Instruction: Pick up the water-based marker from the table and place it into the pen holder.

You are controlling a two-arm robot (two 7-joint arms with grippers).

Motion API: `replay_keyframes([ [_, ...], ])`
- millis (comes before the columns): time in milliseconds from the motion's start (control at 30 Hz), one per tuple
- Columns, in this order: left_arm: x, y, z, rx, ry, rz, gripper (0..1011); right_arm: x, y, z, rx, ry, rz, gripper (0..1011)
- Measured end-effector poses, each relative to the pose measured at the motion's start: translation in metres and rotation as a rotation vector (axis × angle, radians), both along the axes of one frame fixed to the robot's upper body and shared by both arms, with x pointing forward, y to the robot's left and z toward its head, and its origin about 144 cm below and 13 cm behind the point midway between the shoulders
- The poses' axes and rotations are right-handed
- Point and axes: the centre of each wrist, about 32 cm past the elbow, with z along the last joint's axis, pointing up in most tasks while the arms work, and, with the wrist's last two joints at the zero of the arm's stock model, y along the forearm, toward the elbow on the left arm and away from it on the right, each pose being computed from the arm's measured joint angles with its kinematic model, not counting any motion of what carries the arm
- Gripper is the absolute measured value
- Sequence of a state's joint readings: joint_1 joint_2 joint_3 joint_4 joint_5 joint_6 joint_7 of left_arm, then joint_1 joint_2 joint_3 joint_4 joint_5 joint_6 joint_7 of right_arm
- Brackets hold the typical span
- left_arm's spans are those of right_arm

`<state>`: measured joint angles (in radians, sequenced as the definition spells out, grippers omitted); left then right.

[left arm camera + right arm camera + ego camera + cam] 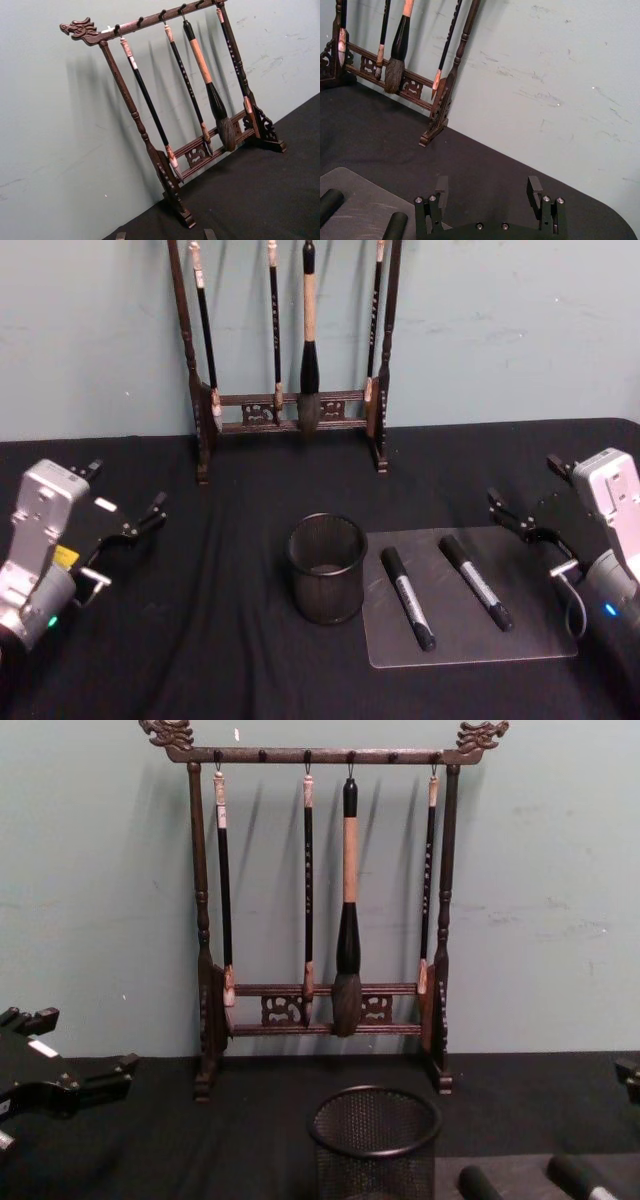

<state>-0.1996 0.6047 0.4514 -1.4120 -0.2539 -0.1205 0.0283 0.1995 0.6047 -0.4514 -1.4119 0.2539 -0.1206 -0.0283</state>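
Fingers on your left gripper [128,487] are spread wide apart and pinch nothing. That gripper is at the far left side of the black table [210,640], well apart from everything else.

Next, near the middle, you see the pen holder [325,585]. It is a round black mesh cup, and it stands upright. Just beside the cup, on its right, lies a flat grey mat [470,640].

Two black markers lie on that mat, side by side but not touching. The left marker [407,598] is near the cup. The right marker [476,582] is a little farther over. Both lie flat and slant the same way. You cannot tell from here which one is the water-based kind.

Past the mat, your right gripper [522,480] is at the far right side of the table. Its fingers [441,187] are spread apart too, with nothing between them.

Behind it all, a tall wooden brush rack [290,398] stands by the wall. Four brushes hang from it.
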Motion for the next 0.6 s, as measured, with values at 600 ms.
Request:
replay_keyframes([
  [600,0.0000,0.0000,0.0000,0.000,0.000,0.000,1009,0.0000,0.0000,0.0000,0.000,0.000,0.000,1004],
])
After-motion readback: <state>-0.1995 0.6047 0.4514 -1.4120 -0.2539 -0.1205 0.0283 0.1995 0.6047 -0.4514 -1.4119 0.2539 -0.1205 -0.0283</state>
